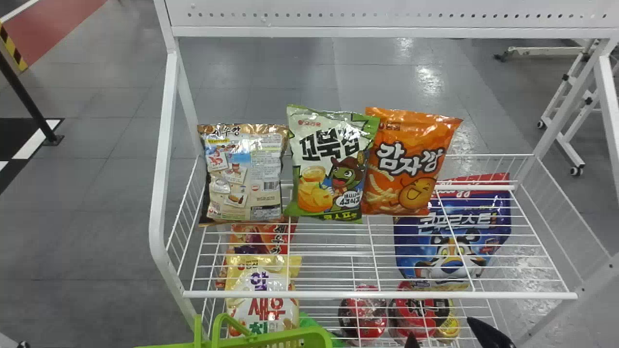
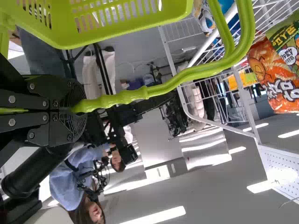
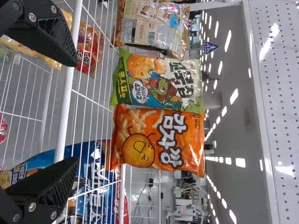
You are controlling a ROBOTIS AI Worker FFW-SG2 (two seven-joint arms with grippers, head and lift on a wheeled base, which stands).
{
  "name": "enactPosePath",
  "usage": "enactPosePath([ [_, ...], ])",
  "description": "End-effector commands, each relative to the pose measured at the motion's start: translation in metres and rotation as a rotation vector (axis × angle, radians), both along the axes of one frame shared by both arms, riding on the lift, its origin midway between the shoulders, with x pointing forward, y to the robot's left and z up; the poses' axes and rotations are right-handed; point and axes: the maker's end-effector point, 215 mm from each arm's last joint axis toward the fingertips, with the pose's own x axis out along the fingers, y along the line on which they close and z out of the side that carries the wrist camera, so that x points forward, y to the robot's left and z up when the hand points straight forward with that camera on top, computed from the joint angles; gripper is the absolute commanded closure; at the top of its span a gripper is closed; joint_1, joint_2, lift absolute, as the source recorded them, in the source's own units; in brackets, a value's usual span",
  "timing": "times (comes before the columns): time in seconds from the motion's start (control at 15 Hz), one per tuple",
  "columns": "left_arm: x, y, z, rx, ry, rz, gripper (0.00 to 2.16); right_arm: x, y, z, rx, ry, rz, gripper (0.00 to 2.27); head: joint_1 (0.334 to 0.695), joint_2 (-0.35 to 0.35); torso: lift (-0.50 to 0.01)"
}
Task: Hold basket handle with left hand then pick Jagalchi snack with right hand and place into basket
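Note:
At the head view's bottom edge my right gripper (image 1: 449,337) stands open below the shelf front. The right wrist view has that gripper (image 3: 74,112) with its fingers wide apart, nothing between them. Three snack bags stand upright side by side on the shelf: a brown-silver bag (image 1: 244,174), a green bag (image 1: 329,164) and an orange bag (image 1: 408,162). I cannot tell which bag is the Jagalchi snack. In the left wrist view my left gripper (image 2: 72,107) is shut on the handle (image 2: 140,93) of the green basket (image 2: 117,21).
The white wire shelf (image 1: 377,295) has a raised front rail and side posts. An upper white panel (image 1: 387,17) spans above the bags. Lower down lie a blue bag (image 1: 454,241), yellow bag (image 1: 261,275) and red round packs (image 1: 362,314). The basket (image 1: 290,337) is at lower left.

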Motion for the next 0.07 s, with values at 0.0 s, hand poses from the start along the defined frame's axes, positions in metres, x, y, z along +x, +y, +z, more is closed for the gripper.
enactPosePath([
  [0.0, 0.0005, 0.0001, 0.0024, -0.009, -0.003, -0.003, 2.14, 0.0011, -0.0003, -0.0001, -0.001, 0.000, -0.001, 0.09, 0.695, -0.010, -0.009],
])
